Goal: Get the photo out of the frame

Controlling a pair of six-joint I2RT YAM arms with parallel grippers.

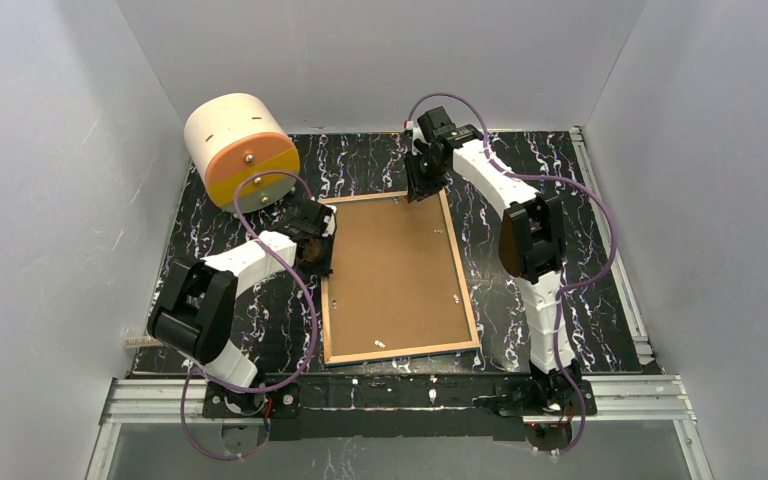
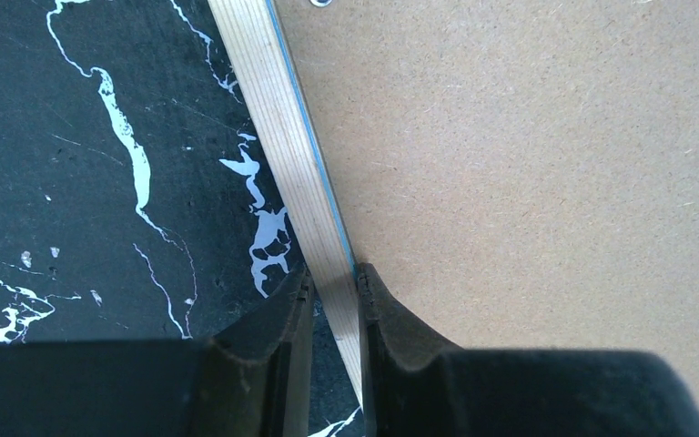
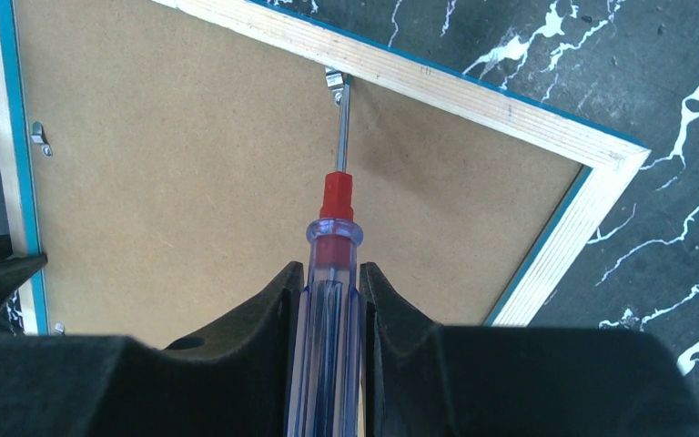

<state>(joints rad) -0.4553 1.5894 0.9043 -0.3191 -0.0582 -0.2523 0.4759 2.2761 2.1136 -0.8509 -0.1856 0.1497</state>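
The left jaws are nearly closed and pinch the left side rail of the thin bright blue rectangular picture frame (image 2: pixel 284 146). One finger (image 2: pixel 273 346) is on the rail's outer side over the surface, and the other is on the inner side, at the edge of the board.

The right jaws are partly closed and grip the clear, blue-tinted plastic handle of a screwdriver with a red collar (image 3: pixel 335 238). Its steel shaft points forward, and the tip meets a small metal tab (image 3: pixel 334 80) on the inner edge of the frame's far rail, near the middle of the rail. A second small metal clip (image 3: pixel 41 138) sits on the left rail.

The picture frame lies flat and face down between the two arms on the black, white-veined marble-patterned surface (image 1: pixel 530 165), with the light wooden edging on its reverse facing up. A plain brown backing board (image 1: pixel 395 270) fills the frame. The photo cannot be seen from this side.

A cream cylinder with an orange and yellow end face (image 1: pixel 240 150) lies at the far left, just beyond the left wrist.
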